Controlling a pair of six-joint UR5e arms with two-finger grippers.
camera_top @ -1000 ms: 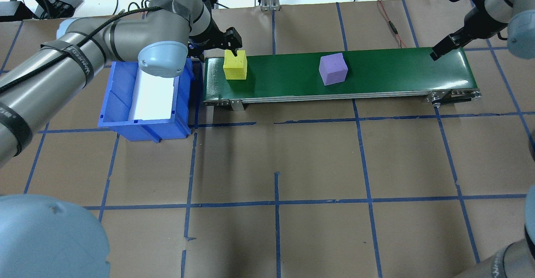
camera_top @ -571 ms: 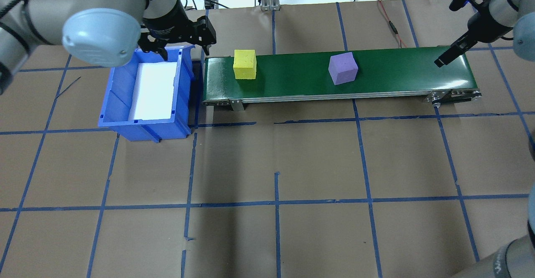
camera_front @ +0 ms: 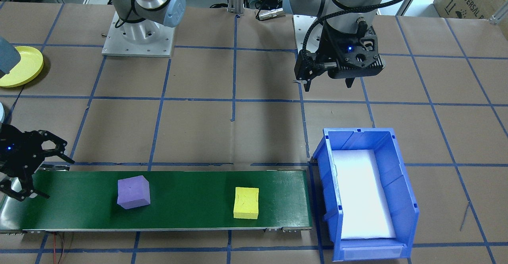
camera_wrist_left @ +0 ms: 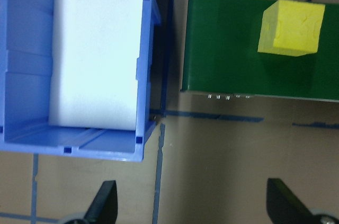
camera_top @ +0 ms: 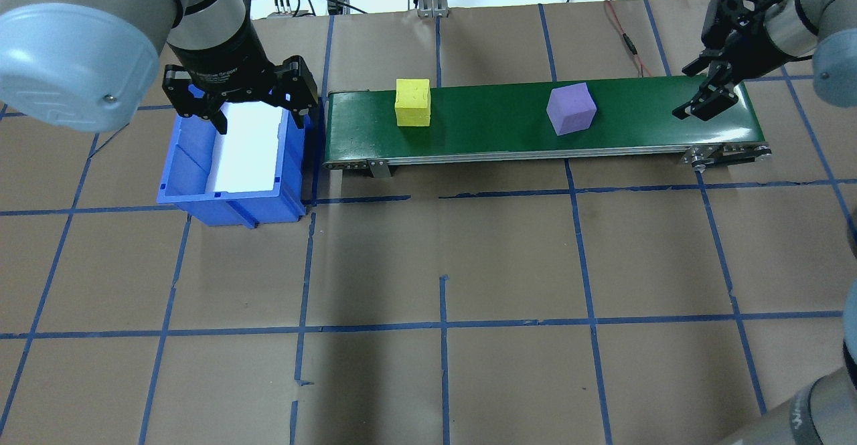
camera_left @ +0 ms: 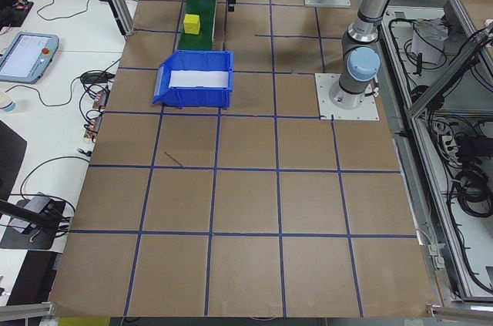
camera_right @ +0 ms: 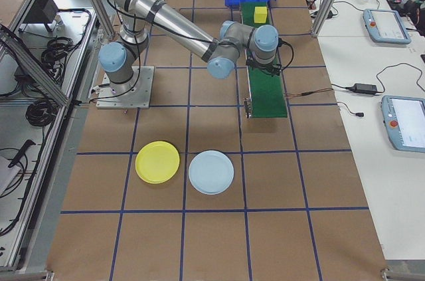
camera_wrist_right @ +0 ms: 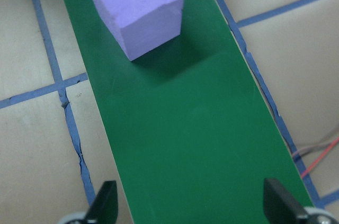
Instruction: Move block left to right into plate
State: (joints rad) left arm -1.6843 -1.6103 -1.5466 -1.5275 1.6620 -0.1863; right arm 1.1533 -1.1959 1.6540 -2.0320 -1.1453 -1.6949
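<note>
foam cubes, yellow block (camera_top: 412,102), purple block (camera_top: 570,108), smooth green belt (camera_top: 495,130)

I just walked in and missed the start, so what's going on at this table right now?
Two robot arms are working a green conveyor belt. A yellow foam block and a purple foam block sit on it, neither gripped. The left gripper hangs open and empty over the table beside the blue plastic bin. The right gripper waits open above the belt's far end, the purple block nearest it. The round yellow plate holds nothing yet.
</note>
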